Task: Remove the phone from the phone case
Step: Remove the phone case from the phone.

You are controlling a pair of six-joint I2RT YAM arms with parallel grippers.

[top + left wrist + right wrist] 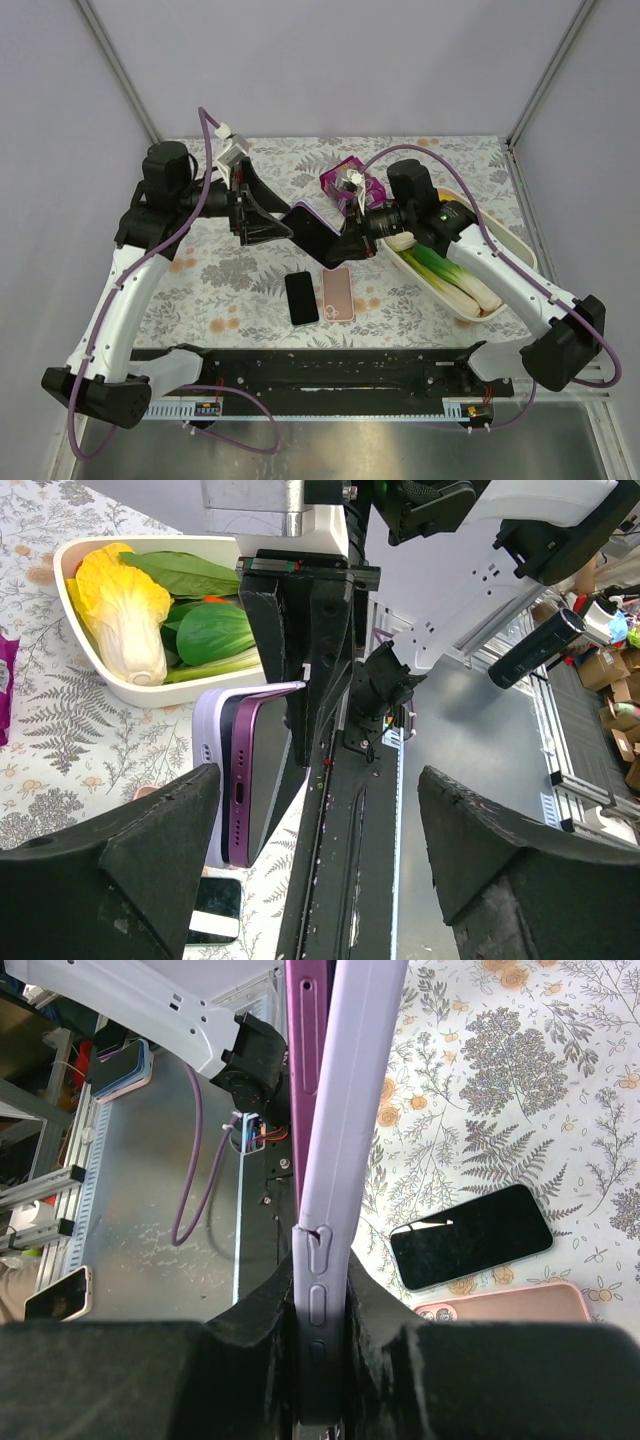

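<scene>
A purple phone (243, 780) sits in a lilac case (210, 770), held in the air above the table and edge-on to both wrist cameras. My right gripper (320, 1305) is shut on the case's button edge (335, 1160). At the far end the phone's purple edge (304, 1020) stands slightly off the case. My left gripper (320, 870) is open wide, and the phone's free end lies between its fingers, close to the left finger (110, 880), without visible contact. From above, the phone (318, 238) spans between the left gripper (262, 212) and the right gripper (362, 230).
A black phone (301, 297) and a pink phone case (337, 293) lie on the floral cloth below the held phone. A white tub (505, 235) of vegetables stands at the right. A purple packet (345, 180) lies behind the grippers.
</scene>
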